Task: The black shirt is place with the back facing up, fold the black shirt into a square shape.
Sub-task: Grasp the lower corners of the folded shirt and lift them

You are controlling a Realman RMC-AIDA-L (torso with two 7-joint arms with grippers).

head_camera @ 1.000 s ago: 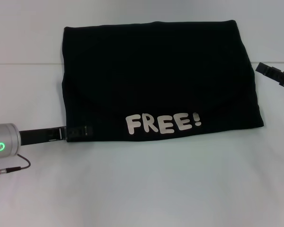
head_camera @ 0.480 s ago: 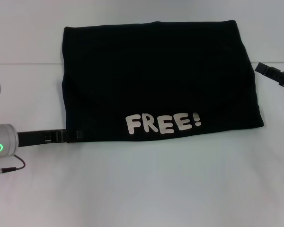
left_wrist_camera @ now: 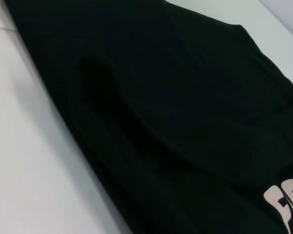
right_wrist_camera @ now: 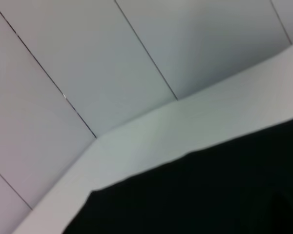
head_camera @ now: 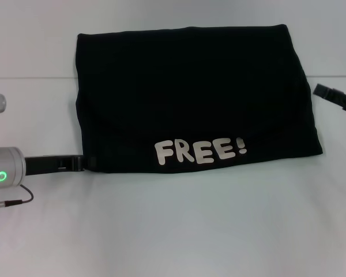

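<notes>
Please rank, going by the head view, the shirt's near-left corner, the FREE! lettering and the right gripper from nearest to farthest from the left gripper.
1. The near-left corner of the black shirt: right at the left gripper.
2. The FREE! lettering: along the shirt's near edge, toward the middle.
3. The right gripper: beyond the shirt's right edge, at the far side of the view.

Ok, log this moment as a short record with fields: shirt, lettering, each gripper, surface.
shirt: the black shirt lies folded into a wide rectangle on the table
lettering: pale "FREE!" near its front edge
left gripper: left gripper low at the shirt's front left corner, touching its edge
right gripper: right gripper beside the shirt's right edge, apart from it
surface: white table
</notes>
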